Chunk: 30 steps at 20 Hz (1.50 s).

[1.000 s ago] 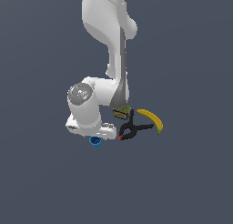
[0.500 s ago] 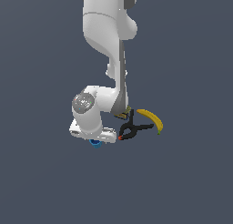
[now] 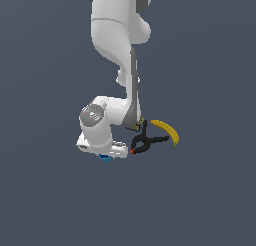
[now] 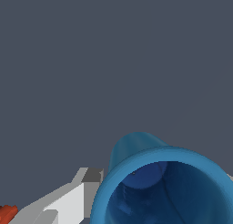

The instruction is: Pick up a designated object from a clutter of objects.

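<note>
Arm (image 3: 117,50) lowered onto blue cup (image 4: 159,182), plain grey ground (image 3: 45,200)

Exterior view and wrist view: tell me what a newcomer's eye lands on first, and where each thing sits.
The big white arm dominates the exterior view, reaching down from the top to its hand low in the middle, where a bit of blue cup peeks out beneath. Just to the exterior view's right lie a black spring clamp with red tips and a yellow banana. In the wrist view, the blue cup's open mouth fills the near foreground beside one gripper finger.
</note>
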Available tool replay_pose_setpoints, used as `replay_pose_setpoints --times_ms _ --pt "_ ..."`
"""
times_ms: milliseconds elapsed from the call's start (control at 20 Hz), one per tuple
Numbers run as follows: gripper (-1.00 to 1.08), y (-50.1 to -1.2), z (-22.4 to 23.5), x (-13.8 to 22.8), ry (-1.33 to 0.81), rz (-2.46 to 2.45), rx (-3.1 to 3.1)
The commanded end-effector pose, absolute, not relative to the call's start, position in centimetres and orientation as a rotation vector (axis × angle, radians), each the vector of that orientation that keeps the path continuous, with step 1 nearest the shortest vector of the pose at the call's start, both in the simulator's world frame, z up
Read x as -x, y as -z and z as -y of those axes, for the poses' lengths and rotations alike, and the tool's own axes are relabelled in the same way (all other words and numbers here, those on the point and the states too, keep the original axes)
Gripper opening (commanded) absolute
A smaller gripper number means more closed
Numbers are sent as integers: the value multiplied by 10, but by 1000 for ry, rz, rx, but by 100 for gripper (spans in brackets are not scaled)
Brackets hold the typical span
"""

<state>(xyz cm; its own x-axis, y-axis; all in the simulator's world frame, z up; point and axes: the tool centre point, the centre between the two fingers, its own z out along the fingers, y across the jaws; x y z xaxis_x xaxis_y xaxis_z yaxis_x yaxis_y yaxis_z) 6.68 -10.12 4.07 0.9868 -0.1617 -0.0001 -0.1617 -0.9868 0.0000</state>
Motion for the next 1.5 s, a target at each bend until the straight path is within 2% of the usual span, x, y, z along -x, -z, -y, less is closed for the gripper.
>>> replay_pose_setpoints --times_ms 0,350,650,1450 --pt "-100 -40 101 -67 0 -255 3131" --pt "-100 -44 99 -67 1 -255 3131" --pt "-100 -66 77 -71 1 -255 3131" --pt "-100 -202 -49 -97 1 -256 3133"
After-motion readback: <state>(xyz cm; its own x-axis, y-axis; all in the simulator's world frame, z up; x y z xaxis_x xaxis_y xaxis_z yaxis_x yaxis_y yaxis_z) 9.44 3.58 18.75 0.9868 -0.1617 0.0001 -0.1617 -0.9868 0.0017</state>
